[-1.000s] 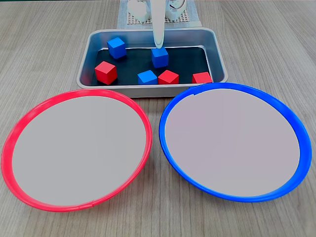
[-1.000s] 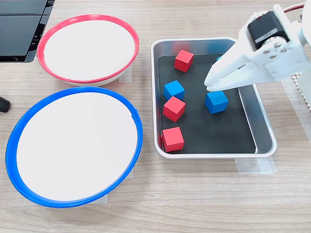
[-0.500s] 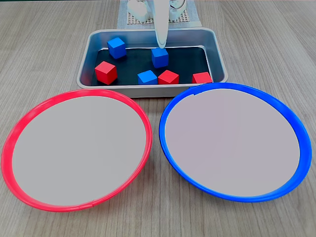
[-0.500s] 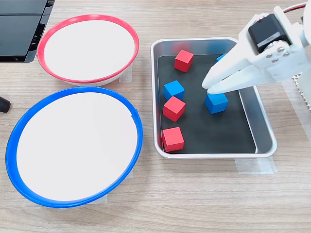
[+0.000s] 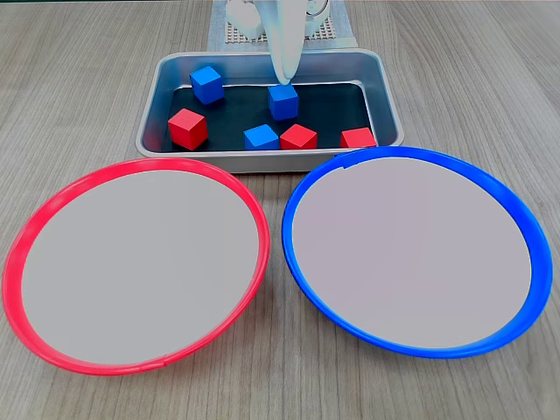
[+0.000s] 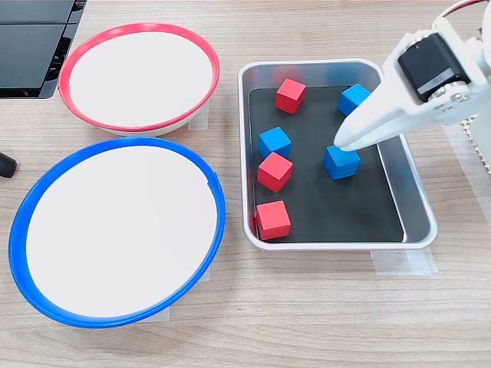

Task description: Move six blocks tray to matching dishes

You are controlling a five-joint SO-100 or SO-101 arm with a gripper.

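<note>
Pale wood-grain tabletop under even light: a white plastic gripper [image 6: 343, 143] points its tapered tip just over the near corner of a matte blue cube [image 6: 342, 162] in the silver tray [image 6: 418, 203]; its fingers look pressed together, holding nothing. All six cubes lie on the tray's black floor: another blue cube [image 6: 354, 99] by the arm, a third blue cube [image 6: 275, 142], and three red cubes [image 6: 290, 95] [image 6: 275, 172] [image 6: 273, 220]. Beside the tray sit the red-rimmed dish [image 6: 207, 96] and blue-rimmed dish [image 6: 219, 222], round, shallow and bare.
</note>
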